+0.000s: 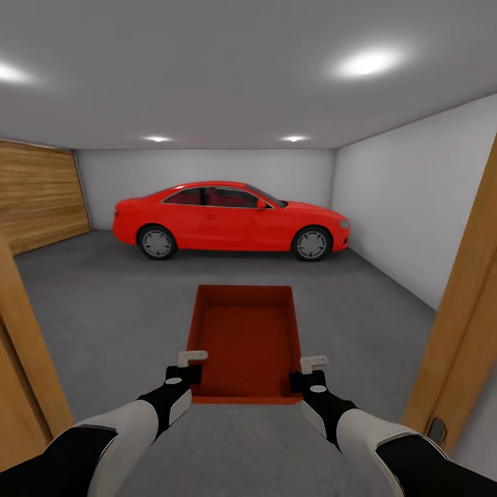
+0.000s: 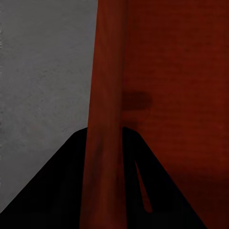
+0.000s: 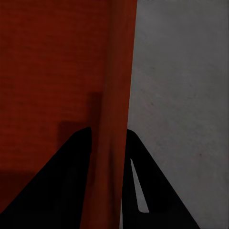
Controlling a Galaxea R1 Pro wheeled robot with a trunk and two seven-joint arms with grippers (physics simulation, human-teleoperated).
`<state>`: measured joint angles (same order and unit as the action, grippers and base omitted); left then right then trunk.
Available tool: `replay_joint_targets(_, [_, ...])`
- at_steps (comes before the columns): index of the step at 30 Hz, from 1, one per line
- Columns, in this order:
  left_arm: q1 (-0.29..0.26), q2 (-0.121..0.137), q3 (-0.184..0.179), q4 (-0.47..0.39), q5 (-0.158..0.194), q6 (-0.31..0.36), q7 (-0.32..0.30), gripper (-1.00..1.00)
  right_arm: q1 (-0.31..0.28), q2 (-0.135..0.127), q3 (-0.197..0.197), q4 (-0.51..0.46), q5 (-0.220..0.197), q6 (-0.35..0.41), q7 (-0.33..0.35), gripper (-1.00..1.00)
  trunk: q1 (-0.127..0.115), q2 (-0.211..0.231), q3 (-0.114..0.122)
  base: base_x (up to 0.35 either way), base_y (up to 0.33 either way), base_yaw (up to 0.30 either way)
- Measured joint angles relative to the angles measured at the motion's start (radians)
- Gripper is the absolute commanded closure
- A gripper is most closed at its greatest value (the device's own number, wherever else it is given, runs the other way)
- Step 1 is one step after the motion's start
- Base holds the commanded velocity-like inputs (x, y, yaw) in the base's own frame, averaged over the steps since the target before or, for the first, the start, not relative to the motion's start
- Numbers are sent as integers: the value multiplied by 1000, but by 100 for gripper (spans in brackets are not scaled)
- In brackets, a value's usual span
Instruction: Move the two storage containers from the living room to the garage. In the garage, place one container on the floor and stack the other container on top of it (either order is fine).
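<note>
A robot stands at the garage doorway carrying 1 orange-red bin (image 1: pixel 245 342) with both arms, held level ahead of its trunk and above the concrete floor (image 1: pixel 103 304). The left gripper (image 1: pixel 185 367) is clamped on the bin's left wall near the rear corner, and the right gripper (image 1: pixel 312 370) is clamped on the right wall opposite it. In the left wrist view the thin wall (image 2: pixel 106 119) runs straight between the dark fingers (image 2: pixel 62 191); the right wrist view shows the same, the wall (image 3: pixel 117 105) pinched between the fingers (image 3: pixel 62 176), grey floor (image 3: pixel 186 95) on the outer side. Wooden door frames flank the bin, 1 to its left (image 1: pixel 27 359) and 1 to its right (image 1: pixel 462 310).

Beyond the bin lies open floor, then a red car (image 1: pixel 231 219) parked broadside against the back wall; a plank door (image 1: pixel 38 193) fills the wall far left of the bin. The second bin cannot be seen here.

Judged from this, the carry is nearly done and the set-down comes next. Done well, that means rolling clear of both frames, stopping short of the car, and lowering both arms together so the bin stays level. The grip should hold until the base rests flat, leaving room around it for stacking.
</note>
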<state>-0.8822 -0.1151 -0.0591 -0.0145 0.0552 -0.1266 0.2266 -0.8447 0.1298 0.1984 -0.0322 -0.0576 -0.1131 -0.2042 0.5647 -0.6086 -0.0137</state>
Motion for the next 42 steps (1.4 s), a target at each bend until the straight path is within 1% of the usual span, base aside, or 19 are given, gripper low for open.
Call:
replay_joint_targets(5, [0,2,-1,-2,-1,2,-3,100,0,1,0,0,-1,-1,-1,100,0,0,0,0,0,96])
replay_joint_targets(21, [0,1,2,2,-1,-2,-2,100,0,0,2,0,0,0,0,100,0,0,0,11,0,2])
replay_joint_targets(42, [0,1,1,1,-1,0,-2,100,0,0,0,0,0,0,0,100,-1,0,0,302,0,0])
